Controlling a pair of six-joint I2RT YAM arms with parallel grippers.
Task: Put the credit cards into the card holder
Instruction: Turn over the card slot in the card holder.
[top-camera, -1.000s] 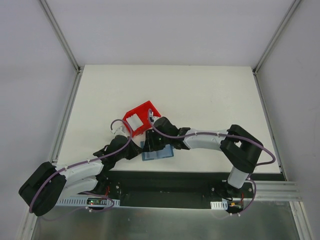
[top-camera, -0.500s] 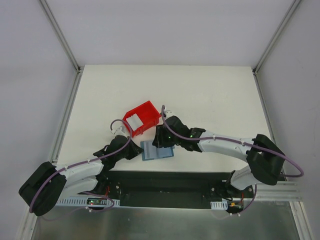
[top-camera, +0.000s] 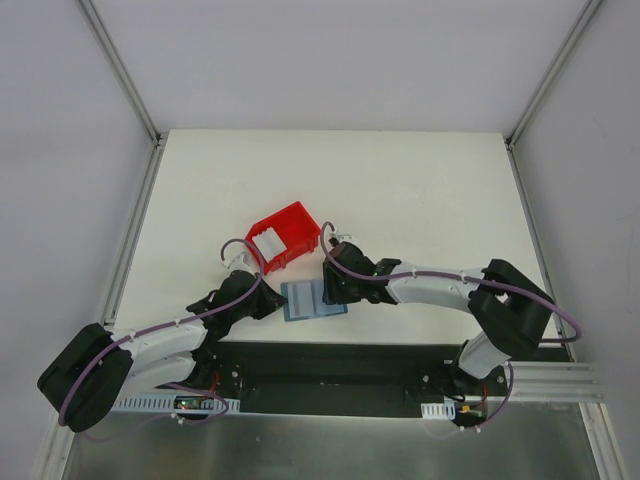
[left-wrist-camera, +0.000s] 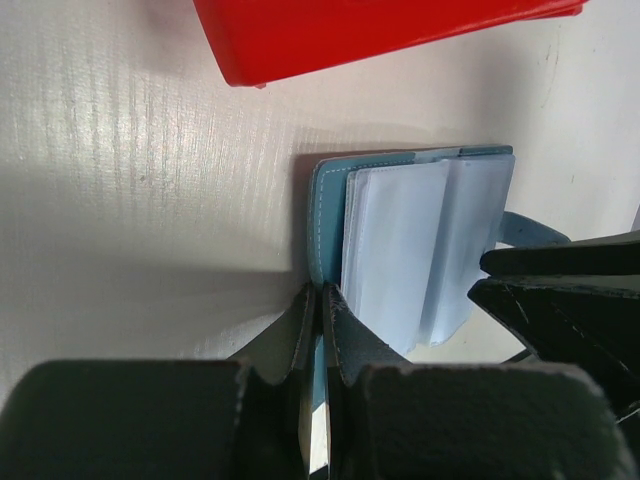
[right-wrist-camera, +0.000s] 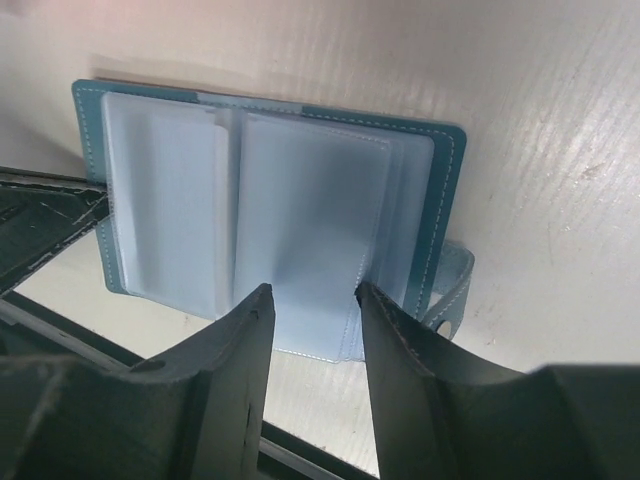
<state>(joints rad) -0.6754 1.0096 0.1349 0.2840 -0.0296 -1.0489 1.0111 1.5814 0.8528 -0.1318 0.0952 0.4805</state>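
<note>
On the tabletop (top-camera: 400, 190), beside the red bin (top-camera: 290, 232), the card holder (top-camera: 310, 300) lies open, pockets up. The left hand (left-wrist-camera: 318, 292) pinches its edge tight; the right hand (right-wrist-camera: 310, 300) hangs above the pockets, fingers partly apart, empty.

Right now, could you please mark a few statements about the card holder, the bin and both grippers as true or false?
1. The card holder lies open on the table. True.
2. The left gripper is open, clear of it. False: it is shut on the holder's edge.
3. The red bin sits beyond the holder from the arm bases. True.
4. The right gripper holds a credit card. False: its jaws stand apart, empty, over the pockets.
</note>
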